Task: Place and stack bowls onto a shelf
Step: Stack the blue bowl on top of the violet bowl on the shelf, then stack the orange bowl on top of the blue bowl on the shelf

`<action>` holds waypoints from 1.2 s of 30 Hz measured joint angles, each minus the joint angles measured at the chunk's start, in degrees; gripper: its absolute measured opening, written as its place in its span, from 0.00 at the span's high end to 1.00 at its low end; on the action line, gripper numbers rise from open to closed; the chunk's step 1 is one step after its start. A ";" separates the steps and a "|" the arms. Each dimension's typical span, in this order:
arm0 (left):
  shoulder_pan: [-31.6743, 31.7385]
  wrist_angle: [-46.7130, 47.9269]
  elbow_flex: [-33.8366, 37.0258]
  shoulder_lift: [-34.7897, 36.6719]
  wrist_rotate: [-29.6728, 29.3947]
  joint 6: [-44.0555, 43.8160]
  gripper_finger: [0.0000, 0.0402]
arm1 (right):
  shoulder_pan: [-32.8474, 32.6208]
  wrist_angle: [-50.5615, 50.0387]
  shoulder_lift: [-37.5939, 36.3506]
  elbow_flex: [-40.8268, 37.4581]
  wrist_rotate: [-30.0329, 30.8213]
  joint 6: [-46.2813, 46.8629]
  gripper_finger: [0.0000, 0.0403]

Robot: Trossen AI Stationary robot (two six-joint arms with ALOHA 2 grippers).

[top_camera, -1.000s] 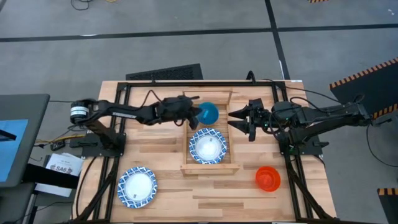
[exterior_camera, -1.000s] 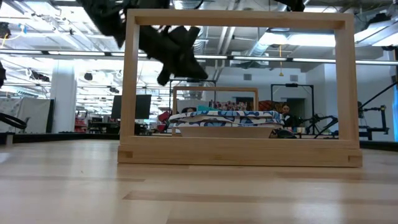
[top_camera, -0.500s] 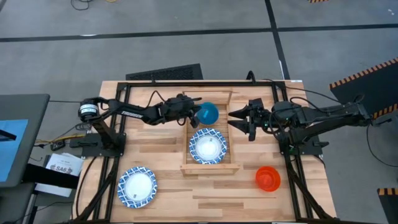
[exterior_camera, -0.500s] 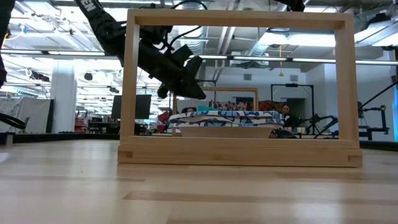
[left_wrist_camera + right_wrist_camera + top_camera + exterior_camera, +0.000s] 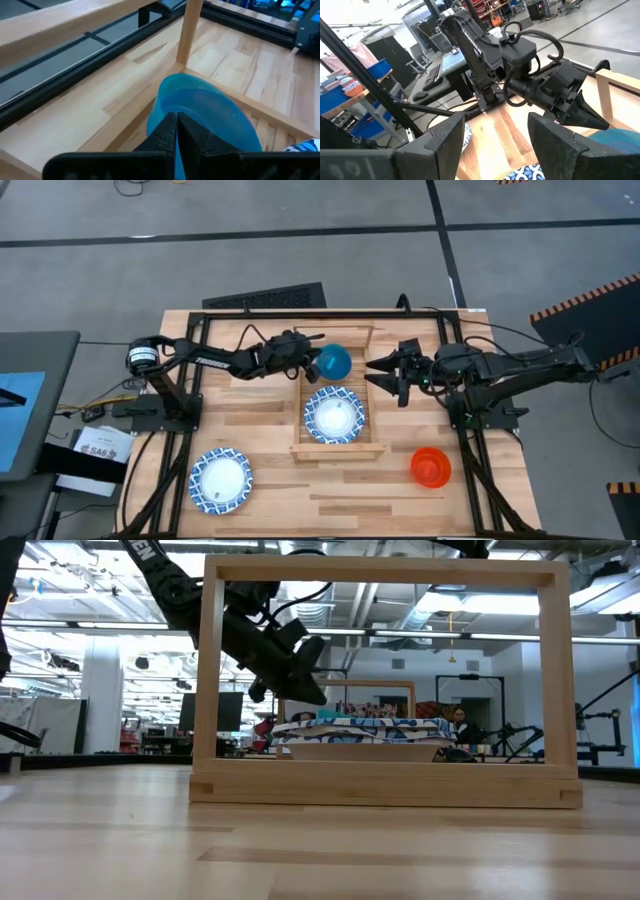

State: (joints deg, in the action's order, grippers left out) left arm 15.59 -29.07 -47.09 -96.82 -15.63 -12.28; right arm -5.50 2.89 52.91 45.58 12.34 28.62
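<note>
Left gripper [image 5: 312,360] pinches our teal bowl [image 5: 334,362] by its rim, tilted over the shelf [image 5: 297,448] far end, for placing; right gripper [image 5: 375,367] waits open beside it.

Four bowls are showing from above: two white ones with blue rims, one [image 5: 335,415] at the frame's centre and one [image 5: 220,480] at lower left; one teal bowl [image 5: 334,362] just above centre; one orange-red bowl [image 5: 431,466] at lower right. One wooden rack [image 5: 297,448] is sitting mid-frame. Two dark arms are reaching in, one [image 5: 200,360] from the left, one [image 5: 530,368] from the right.
</note>
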 joint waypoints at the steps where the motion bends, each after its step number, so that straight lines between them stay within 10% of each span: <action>1: 0.00 -0.01 0.00 0.00 0.15 0.18 1.00 | 0.00 -0.06 0.04 0.00 0.00 0.00 0.39; 22: 0.33 3.86 0.04 1.30 2.32 -2.89 1.00 | 0.00 0.10 0.02 0.00 0.02 -0.15 0.39; 36: -2.25 14.19 0.02 27.38 19.35 -3.84 1.00 | 0.84 -0.11 0.02 0.00 0.02 -0.33 0.39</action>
State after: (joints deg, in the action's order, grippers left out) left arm 13.34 -14.88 -47.07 -69.44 3.71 -16.13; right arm -4.66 2.79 52.93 45.58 12.36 28.29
